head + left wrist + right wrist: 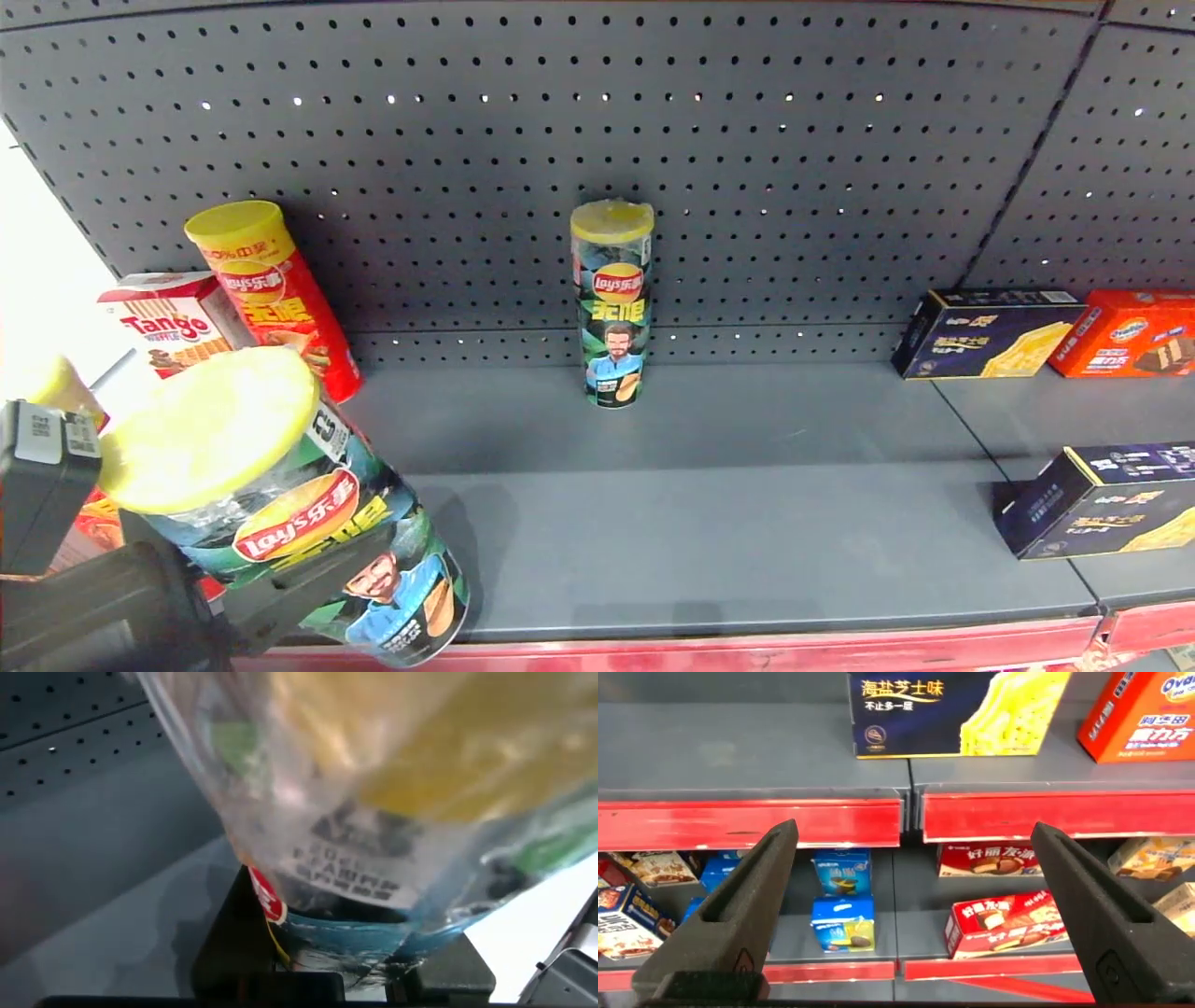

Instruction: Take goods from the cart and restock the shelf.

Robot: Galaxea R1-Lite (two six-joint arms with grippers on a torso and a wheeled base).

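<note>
**Left arm's got a chip can at the shelf's front corner**

Closest to the head camera is the green chip can [280, 504], yellow lid up and near the lens. The left end effector [266, 583] is clamped around its lower body. The can isn't upright: its long axis tilts, with the lid leaning out and left and the base down at the shelf [709, 523] front edge, at the left end. I can't tell if the base is touching the deck or just above it.

The bare deck is to the can's right and further back. A matching can [611, 308] stands upright against the back panel, mid-shelf and well apart from the held one. Just behind the held can, a red can [275, 294] leans beside a wafer box [168, 322], so I'd say there's not much room on that side.

The right end effector [912, 835] is spread wide with nothing in it, facing the lower shelves. So the left arm is the one placed to do this. My guess is the can needs straightening first, then setting down inward and to the right.
</note>
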